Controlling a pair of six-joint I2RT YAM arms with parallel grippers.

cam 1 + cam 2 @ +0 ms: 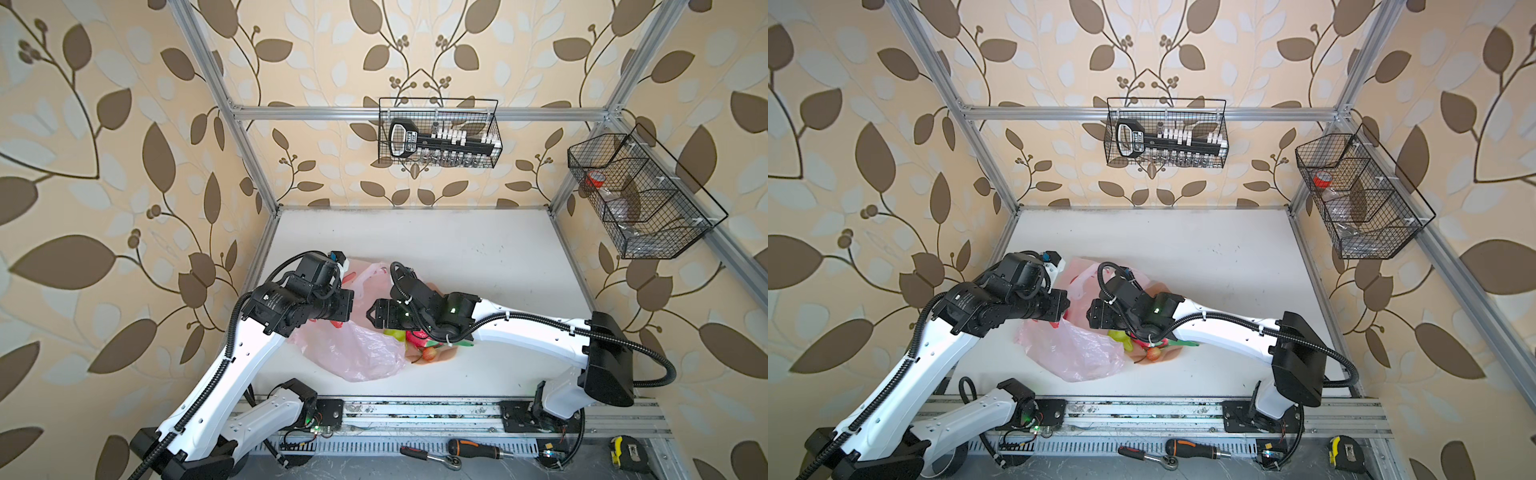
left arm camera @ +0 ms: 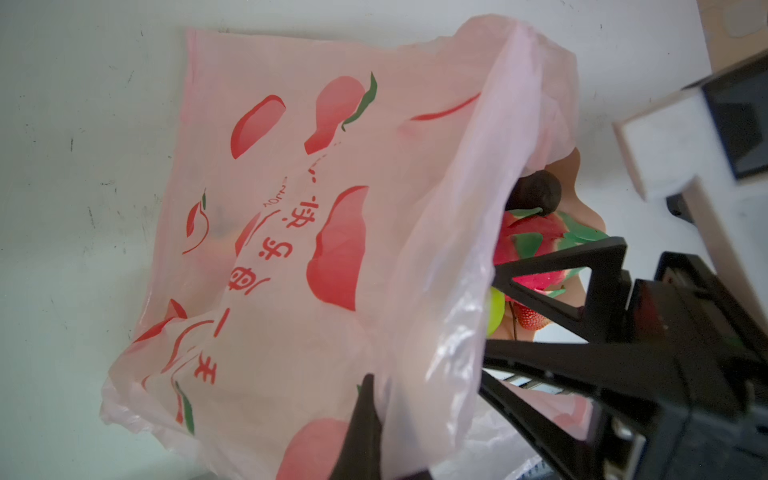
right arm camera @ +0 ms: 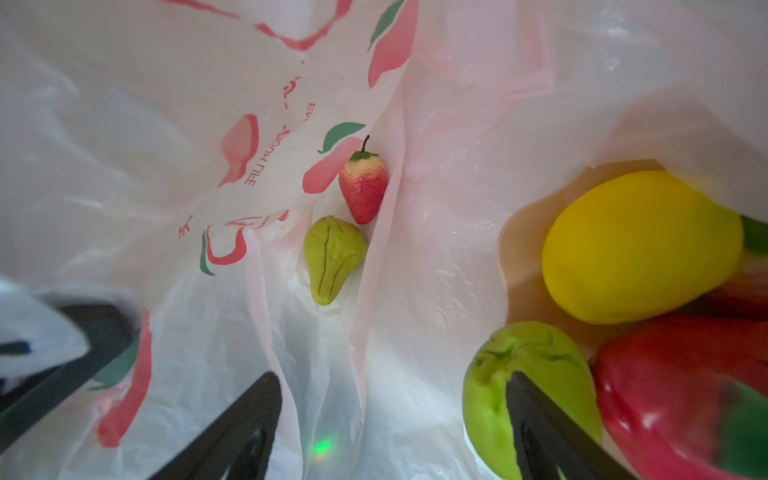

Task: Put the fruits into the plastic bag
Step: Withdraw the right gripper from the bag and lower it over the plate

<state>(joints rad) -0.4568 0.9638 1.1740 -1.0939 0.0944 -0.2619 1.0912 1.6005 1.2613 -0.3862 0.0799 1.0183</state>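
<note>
Since left gripper (image 2: 368, 399) only pinches plastic bag (image 2: 291, 249) film, spread right gripper (image 3: 390, 415) bottom-centre could snag it loose.

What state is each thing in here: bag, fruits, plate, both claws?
plastic bag, mouth held open.
left claw, shut on the bag's rim.
right claw, open, empty, at the bag's mouth.
strawberry, inside the bag.
small pear, inside the bag.
lemon, on the plate.
large pear, on the plate.
dragon fruit, on the plate.
plum, on the plate.
plate, loaded, beside the bag's mouth.
</note>
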